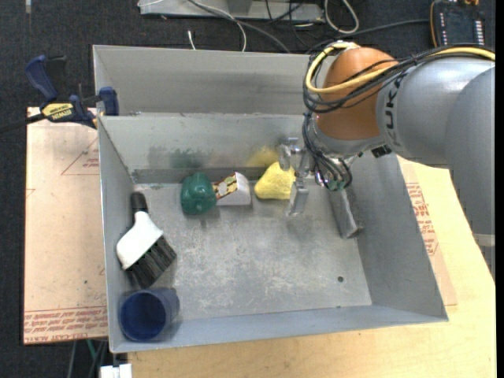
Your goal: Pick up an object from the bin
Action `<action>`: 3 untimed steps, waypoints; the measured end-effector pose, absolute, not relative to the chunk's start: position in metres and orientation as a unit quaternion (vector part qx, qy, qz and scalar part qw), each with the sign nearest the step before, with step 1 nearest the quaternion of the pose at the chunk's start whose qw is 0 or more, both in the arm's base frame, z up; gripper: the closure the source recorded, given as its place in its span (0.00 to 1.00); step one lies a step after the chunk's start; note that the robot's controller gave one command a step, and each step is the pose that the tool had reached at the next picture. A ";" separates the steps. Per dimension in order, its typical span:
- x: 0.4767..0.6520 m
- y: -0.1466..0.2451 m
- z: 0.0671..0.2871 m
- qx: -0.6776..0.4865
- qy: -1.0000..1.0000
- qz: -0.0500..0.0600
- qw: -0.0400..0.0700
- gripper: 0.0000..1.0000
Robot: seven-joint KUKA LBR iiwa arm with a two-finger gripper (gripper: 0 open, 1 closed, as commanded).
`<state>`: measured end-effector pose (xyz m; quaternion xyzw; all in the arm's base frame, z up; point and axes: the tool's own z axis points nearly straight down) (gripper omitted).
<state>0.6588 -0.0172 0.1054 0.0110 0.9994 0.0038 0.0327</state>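
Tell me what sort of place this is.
Probably a robotics lab or test cell. A KUKA arm reaches into a grey metal bin of mismatched loose things, a brush and a blue cup among them, and cables and what looks like a control pendant lie behind.

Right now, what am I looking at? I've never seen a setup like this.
One camera looks down into a grey metal bin. The big grey shape coming from the right is a robot arm, with an orange cover at its wrist. Its gripper has two fingers, spread open, holding nothing, just right of a yellow lump. Next to that lie a small white box and a green lump. At the left are a white-handled brush and a blue cup.
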 end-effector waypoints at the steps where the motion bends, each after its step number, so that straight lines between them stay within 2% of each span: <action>1: 0.644 -0.021 0.070 0.057 0.998 0.003 0.013 0.00; 2: 0.652 -0.019 0.071 0.072 0.997 0.006 0.034 1.00; 3: 0.652 -0.019 0.071 0.071 0.997 0.006 0.034 1.00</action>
